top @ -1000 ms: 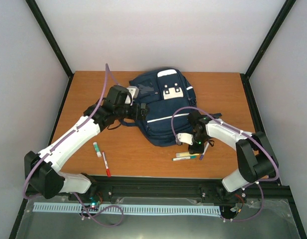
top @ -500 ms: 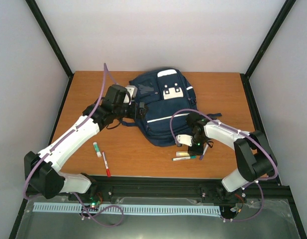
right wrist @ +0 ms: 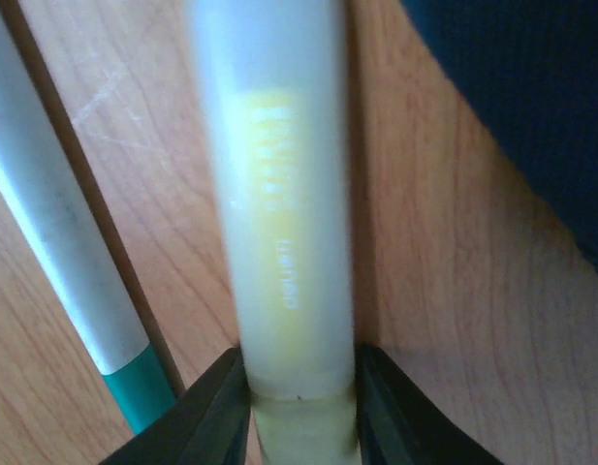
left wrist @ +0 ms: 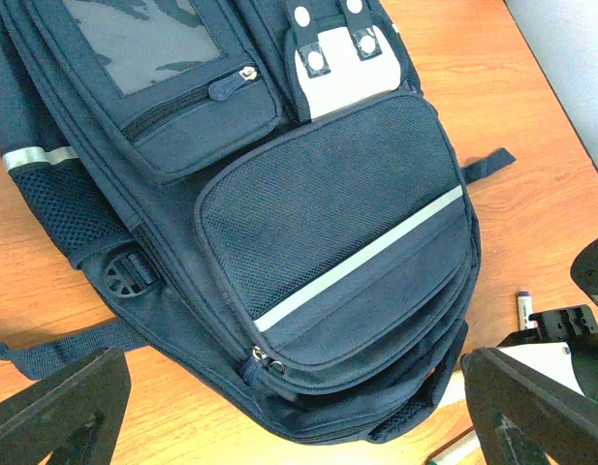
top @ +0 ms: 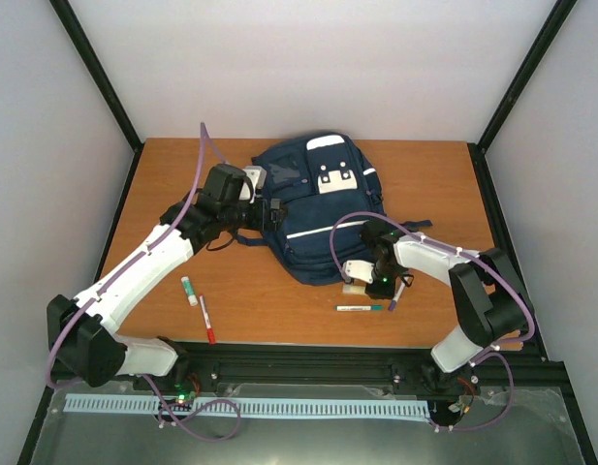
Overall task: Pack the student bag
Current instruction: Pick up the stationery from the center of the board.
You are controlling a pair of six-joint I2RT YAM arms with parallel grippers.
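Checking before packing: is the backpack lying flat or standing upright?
Lying flat: the student bag rests on the table, front pockets facing up.

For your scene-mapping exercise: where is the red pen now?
Top view: the red pen lies near the table's front-left edge, just right of the small green-and-white tube.

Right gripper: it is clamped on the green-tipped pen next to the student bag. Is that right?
Not quite. The right gripper is shut on the pale yellow marker, not the green-tipped pen, which lies free beside it. The right wrist view shows this. The rest holds: the student bag is close by.
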